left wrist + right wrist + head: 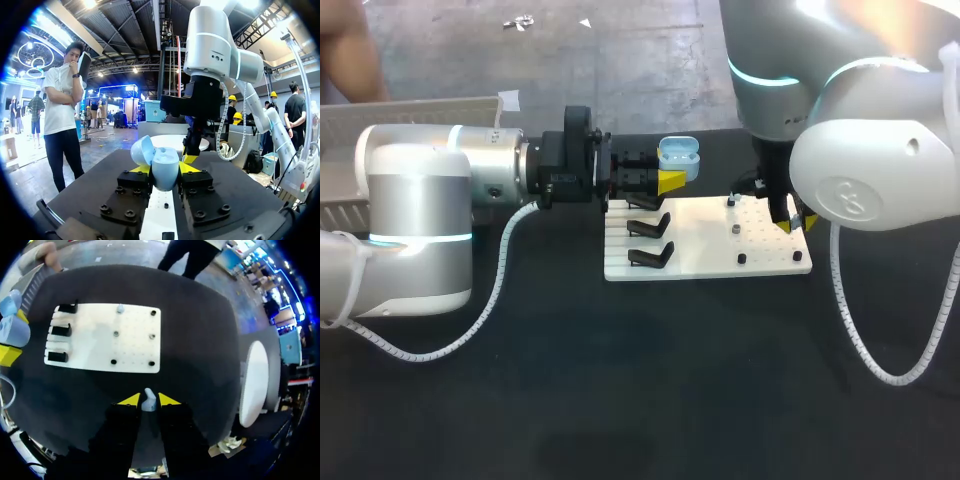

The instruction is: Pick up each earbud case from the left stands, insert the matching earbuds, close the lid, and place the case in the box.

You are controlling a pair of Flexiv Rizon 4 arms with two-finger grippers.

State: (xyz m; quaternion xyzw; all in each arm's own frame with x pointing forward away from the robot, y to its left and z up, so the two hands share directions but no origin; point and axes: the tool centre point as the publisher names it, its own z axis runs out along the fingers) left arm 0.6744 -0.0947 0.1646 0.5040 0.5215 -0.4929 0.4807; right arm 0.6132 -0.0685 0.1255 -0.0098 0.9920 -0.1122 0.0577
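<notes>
- Near the board, your left gripper clamps the open case; pressing could twist it.
- Your right gripper pinches an earbud; misaligned, it may jam or drop.

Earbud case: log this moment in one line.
left gripper shut on earbud case, lid open | right gripper shut on earbud | black stands on white board empty
</notes>
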